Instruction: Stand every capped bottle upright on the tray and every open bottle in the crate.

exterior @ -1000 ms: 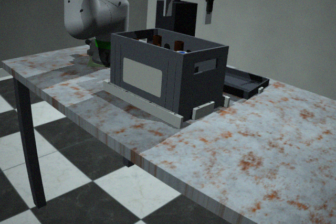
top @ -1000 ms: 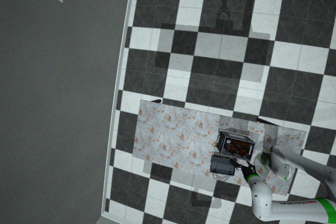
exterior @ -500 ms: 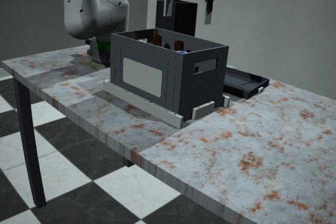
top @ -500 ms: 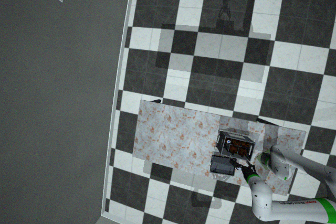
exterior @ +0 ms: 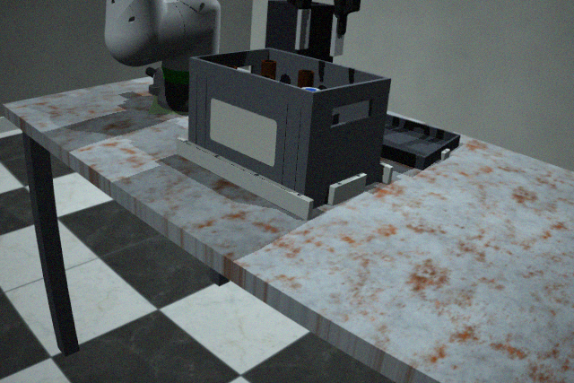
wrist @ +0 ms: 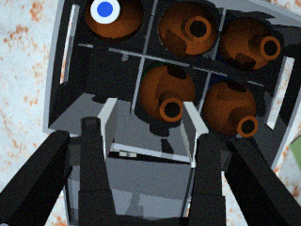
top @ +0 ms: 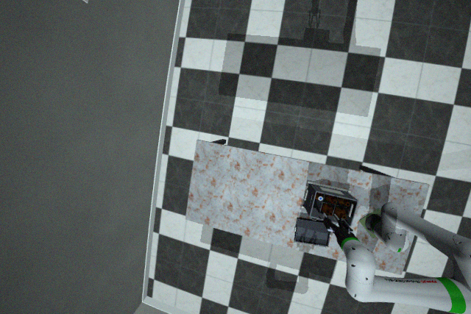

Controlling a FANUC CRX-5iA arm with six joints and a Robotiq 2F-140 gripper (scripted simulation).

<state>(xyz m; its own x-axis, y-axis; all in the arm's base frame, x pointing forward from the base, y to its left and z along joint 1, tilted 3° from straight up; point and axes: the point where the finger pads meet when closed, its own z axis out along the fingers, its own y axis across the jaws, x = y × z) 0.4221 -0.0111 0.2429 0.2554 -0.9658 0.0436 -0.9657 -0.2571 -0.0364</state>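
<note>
A dark grey crate (top: 314,193) (exterior: 343,156) (wrist: 59,88) stands on the table. One brown bottle with a white and blue cap (wrist: 104,9) (top: 320,198) (exterior: 311,89) stands in a corner cell of it. Several open brown bottles (wrist: 198,26) (wrist: 171,109) stand in other cells; one cell beside the capped bottle is empty. The flat dark tray (top: 311,232) (exterior: 417,142) (wrist: 145,183) lies right beside the crate with nothing on it. My gripper (top: 329,220) (exterior: 319,47) (wrist: 149,114) hangs above the crate's edge on the tray side, fingers partly closed with nothing between them.
White stop bars (exterior: 245,177) lie against the crate's foot. The arm's base (exterior: 171,86) stands behind the crate. The rusty marble table (exterior: 417,253) stretches wide on the side away from the arm.
</note>
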